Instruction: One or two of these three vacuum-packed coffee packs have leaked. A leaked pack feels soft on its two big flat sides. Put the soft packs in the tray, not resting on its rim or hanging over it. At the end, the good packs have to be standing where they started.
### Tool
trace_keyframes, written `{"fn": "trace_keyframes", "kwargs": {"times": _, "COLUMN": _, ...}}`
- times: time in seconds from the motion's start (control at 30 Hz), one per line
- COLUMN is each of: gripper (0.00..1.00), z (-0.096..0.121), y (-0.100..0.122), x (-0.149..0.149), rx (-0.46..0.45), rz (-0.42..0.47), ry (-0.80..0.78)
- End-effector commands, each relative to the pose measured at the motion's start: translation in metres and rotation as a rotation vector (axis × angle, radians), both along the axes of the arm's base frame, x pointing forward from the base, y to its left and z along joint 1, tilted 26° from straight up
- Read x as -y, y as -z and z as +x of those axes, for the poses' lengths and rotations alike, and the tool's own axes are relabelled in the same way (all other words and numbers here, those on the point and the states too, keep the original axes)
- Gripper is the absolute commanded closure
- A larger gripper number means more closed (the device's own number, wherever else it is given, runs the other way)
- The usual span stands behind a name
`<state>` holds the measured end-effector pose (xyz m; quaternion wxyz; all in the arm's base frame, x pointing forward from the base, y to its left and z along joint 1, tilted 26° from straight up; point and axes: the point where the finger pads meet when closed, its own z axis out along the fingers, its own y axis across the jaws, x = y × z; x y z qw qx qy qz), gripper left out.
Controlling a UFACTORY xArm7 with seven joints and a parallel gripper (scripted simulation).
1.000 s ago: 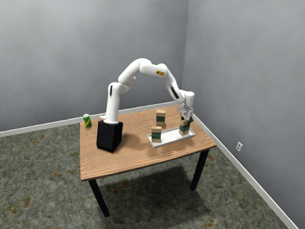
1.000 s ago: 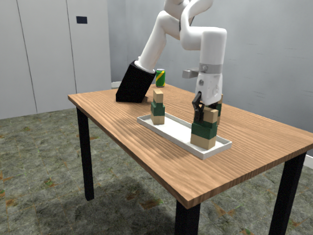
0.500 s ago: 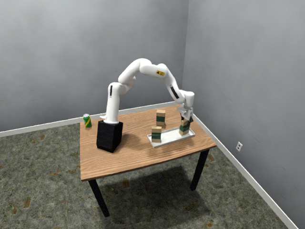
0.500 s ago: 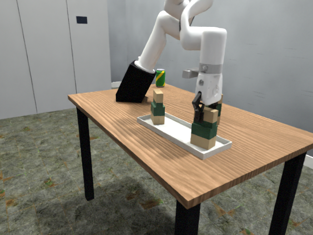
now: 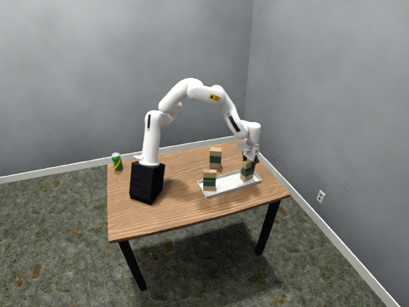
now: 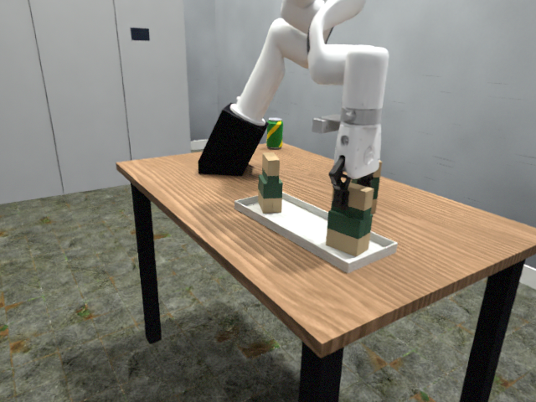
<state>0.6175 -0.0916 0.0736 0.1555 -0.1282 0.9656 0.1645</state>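
Spread wide and gripping nothing, my claw [image 6: 351, 187] hangs fingers-down over the right-hand end of the tray [image 6: 302, 242], its dark fingertips straddling the tan top of the coffee pack [image 6: 349, 224] that stands there; whether they touch it is too close to call in the exterior view.

Left to right across the wooden table [image 5: 185, 211] in the top view: a green can with a yellow stripe [image 5: 116, 162] stands at the far left corner, well apart from everything else. Beside it rises the black pedestal [image 5: 147, 183] that carries my white arm [image 5: 195, 91], which arches up and over toward the right end of the table. Next comes the white tray [image 5: 227, 185], lying lengthwise near the front right. A second pack [image 5: 209, 180], tan with a green band, stands upright inside its left end. Behind the tray, on the bare wood, a third pack [image 5: 215, 157] of the same colours stands upright, apart from the rim. At the tray's right end, the pack under my claw [image 5: 250, 158] sits upright inside the rim [image 5: 246, 171]. Grey walls meet in a corner behind the table.
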Motion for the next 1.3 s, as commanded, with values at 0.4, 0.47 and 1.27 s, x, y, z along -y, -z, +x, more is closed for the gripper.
{"fn": "trace_keyframes", "kwargs": {"times": 0.4, "gripper": 0.15, "z": -0.02, "y": -0.076, "x": 0.031, "rx": 0.004, "rz": -0.002, "ry": 0.003}}
{"fn": "trace_keyframes", "kwargs": {"times": 0.47, "gripper": 0.15, "z": -0.02, "y": -0.076, "x": 0.031, "rx": 0.004, "rz": -0.002, "ry": 0.003}}
{"fn": "trace_keyframes", "kwargs": {"times": 1.27, "gripper": 0.15, "z": -0.02, "y": -0.076, "x": 0.031, "rx": 0.004, "rz": -0.002, "ry": 0.003}}
